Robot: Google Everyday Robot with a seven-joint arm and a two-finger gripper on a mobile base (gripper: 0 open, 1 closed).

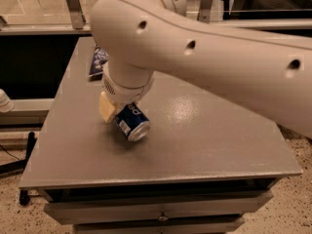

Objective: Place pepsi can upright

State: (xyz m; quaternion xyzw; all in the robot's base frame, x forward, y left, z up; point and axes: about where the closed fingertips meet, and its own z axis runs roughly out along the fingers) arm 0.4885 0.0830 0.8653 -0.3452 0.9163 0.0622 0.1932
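The pepsi can (131, 122) is dark blue with a silver end rim. It is tilted, its silver end pointing down to the right, just at the grey table (204, 140) left of the middle. My gripper (119, 113) hangs from the big white arm (204, 48) and is shut on the can's upper part. One beige finger (105, 108) shows on the can's left side; the other is hidden behind the can and wrist.
A flat blue chip bag (99, 60) lies at the table's far left, partly hidden behind the arm. The table's front edge (161, 177) has drawers below it. A pale grey rail runs behind the table.
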